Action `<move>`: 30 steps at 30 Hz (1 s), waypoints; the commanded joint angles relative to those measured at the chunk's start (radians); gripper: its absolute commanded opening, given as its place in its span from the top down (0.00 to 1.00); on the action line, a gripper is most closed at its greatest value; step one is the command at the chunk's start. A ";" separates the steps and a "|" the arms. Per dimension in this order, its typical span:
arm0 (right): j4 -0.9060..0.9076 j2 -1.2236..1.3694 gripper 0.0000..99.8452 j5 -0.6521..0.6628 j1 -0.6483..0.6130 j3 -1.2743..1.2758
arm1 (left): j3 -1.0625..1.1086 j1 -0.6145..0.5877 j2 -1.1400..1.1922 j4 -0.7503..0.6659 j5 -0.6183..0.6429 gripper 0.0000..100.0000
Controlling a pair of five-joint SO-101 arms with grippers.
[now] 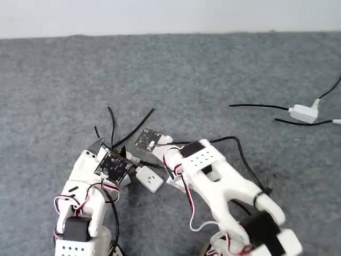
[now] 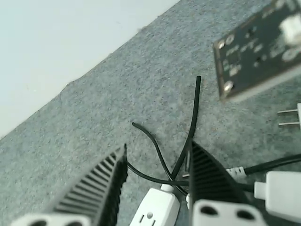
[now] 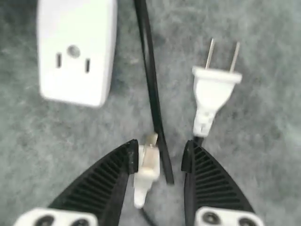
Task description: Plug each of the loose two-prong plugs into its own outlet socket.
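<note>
Broadly, table: grey carpet-like surface; both arms crowd together at the near edge.
Far pair: white block with black leads, well apart at the far right; it looks already mated, though that is a judgement.
Right gripper: jaws moderately open and clamping nothing, poised low over the cords.
Left gripper: jaws partly open, holding nothing, with crossed black leads and a white socket block between them.
Outlet socket: lies flat, face up, slots visible, beside the cord and apart from the plug.
Two-prong plug: loose on the table just ahead of one right finger, prongs pointing away from the gripper, not in any socket.
Black cord: runs straight through the right gripper's gap.
Small white piece: rests against the inside of the other right finger; what it is I cannot tell.
Risk, wrong grasp: closing from here would likely pinch the cord or the small piece, since the plug body lies off the gap's centre.
Risk, drag: tangled leads could pull a socket askew as a plug lifts.
Risk, collision: the arms sit close enough to knock together.
</note>
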 commanded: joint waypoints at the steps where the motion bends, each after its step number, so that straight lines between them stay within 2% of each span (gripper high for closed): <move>1: 0.053 -0.151 0.83 0.006 0.056 -0.040 | -0.013 0.005 -0.005 -0.032 0.017 0.80; 5: 0.008 -0.251 0.83 0.012 0.145 0.023 | -0.013 0.008 -0.005 -0.032 0.017 0.80; 7: -0.018 -0.262 0.83 0.012 0.143 0.061 | -0.013 0.009 -0.005 -0.032 0.017 0.80; 11: 0.021 -0.266 0.83 -0.009 0.076 0.075 | -0.010 0.009 -0.005 -0.032 0.017 0.80; 15: 0.133 -0.274 0.83 -0.120 -0.002 0.072 | -0.004 0.002 -0.005 -0.052 0.017 0.80; 18: 0.166 -0.274 0.83 -0.149 -0.054 0.080 | 0.005 0.005 -0.005 -0.054 0.017 0.80; 30: 0.028 -0.263 0.83 -0.158 -0.088 0.238 | 0.005 0.003 -0.005 -0.054 0.015 0.80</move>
